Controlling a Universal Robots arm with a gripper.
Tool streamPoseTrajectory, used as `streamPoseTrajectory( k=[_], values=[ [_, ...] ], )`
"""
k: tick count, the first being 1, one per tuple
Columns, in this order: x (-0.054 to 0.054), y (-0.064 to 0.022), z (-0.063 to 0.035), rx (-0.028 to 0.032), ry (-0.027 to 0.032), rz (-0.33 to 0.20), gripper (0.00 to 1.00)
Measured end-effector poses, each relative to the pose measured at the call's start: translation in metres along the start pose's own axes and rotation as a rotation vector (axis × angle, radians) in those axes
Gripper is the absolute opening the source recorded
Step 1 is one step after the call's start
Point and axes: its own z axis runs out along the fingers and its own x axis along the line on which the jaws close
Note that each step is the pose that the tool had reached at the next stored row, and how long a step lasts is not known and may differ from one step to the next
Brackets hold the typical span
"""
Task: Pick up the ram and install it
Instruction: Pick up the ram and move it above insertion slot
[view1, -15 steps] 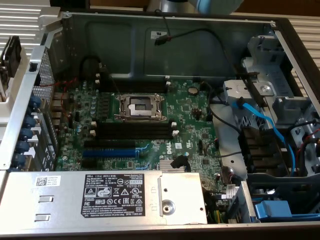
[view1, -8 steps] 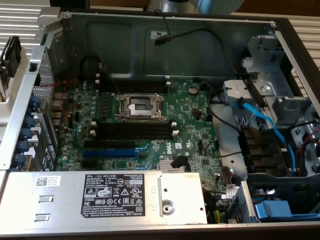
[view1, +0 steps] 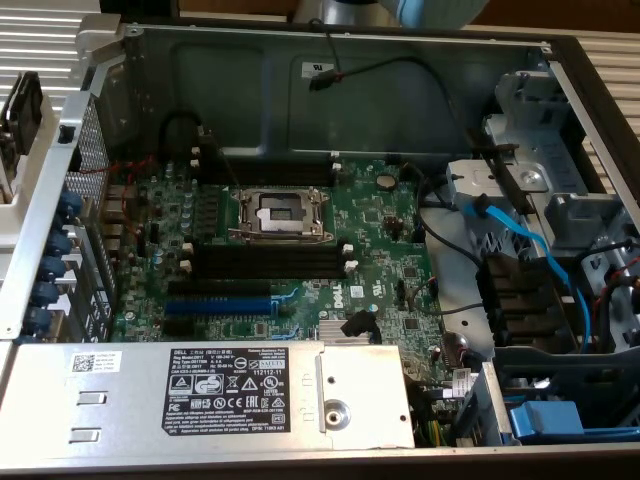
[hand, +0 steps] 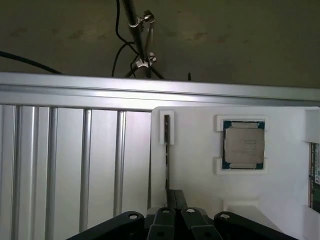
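Note:
The ram (hand: 167, 150) is a thin dark stick standing on edge in a white holder on a white tray (hand: 195, 170). My gripper (hand: 175, 196) sits just at the stick's near end, its black fingers shut together. I cannot tell whether they touch the stick. In the exterior view the open computer case shows the green motherboard (view1: 380, 225), with the long black memory slots (view1: 268, 262) below the CPU socket (view1: 278, 213). No stick sits in those slots.
A loose CPU chip (hand: 243, 145) rests in its own white holder beside the ram. A ribbed aluminium surface (hand: 75, 165) borders the tray. In the case, a blue expansion slot (view1: 218, 305), the power supply (view1: 200, 395), blue cables (view1: 520, 240) and drive bays (view1: 560, 200) surround the slots.

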Motion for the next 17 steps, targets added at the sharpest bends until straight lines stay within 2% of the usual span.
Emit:
streamPoseTrajectory(
  k=[3,7,9,13,17],
  values=[
    [0.000,0.0000,0.0054,-0.0023,-0.0001,0.000,0.10],
    [0.000,0.0000,0.0126,-0.0086,-0.0003,0.000,0.10],
    [0.000,-0.0001,0.0157,-0.0139,-0.0004,0.000,0.10],
    [0.001,-0.0052,0.0204,-0.0283,-0.0010,0.000,0.10],
    [0.001,-0.0065,0.0243,-0.0334,-0.0010,0.000,0.10]
  ],
)
